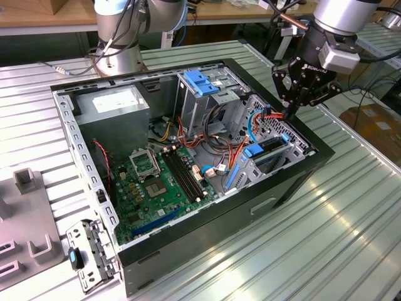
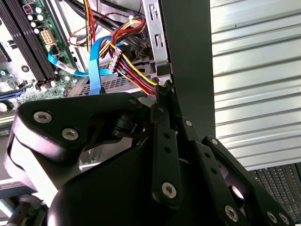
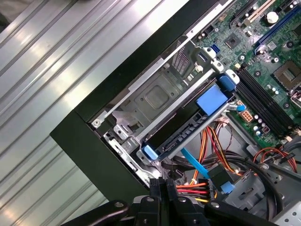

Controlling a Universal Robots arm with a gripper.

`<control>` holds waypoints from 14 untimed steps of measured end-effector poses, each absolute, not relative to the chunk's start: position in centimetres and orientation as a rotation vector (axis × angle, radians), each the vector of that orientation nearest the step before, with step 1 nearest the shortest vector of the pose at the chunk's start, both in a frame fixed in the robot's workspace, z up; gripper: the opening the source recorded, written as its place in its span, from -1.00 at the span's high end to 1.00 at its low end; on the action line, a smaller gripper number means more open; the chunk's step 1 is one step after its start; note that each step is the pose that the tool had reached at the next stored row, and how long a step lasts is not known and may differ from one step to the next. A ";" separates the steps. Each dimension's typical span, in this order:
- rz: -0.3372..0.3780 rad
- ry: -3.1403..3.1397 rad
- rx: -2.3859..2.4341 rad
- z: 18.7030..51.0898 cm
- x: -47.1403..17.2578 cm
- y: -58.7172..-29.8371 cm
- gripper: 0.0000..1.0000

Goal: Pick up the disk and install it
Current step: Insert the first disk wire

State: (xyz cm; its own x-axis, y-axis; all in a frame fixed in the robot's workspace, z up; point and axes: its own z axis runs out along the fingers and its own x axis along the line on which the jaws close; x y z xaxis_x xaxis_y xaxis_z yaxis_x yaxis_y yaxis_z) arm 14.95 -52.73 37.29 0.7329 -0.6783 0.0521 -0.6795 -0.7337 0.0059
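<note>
Seated edge-up in the drive cage [image 3: 155,101] at the corner of the open computer case [image 1: 294,182], the disk [image 3: 188,129] with its blue rails is seen just below the gripper [image 1: 289,113], whose fingers [image 2: 162,101] are pressed together on the bundled cables [image 2: 129,63].

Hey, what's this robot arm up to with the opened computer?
The arm's black gripper hangs over the corner of the open black computer case, fingers pressed together on the orange and yellow cable bundle. It holds the cables. A dark flat drive with blue plastic rails already sits in the grey metal drive cage.
</note>
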 end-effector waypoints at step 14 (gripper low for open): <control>0.069 -1.373 2.793 37.3 14.9 -52.7 0.67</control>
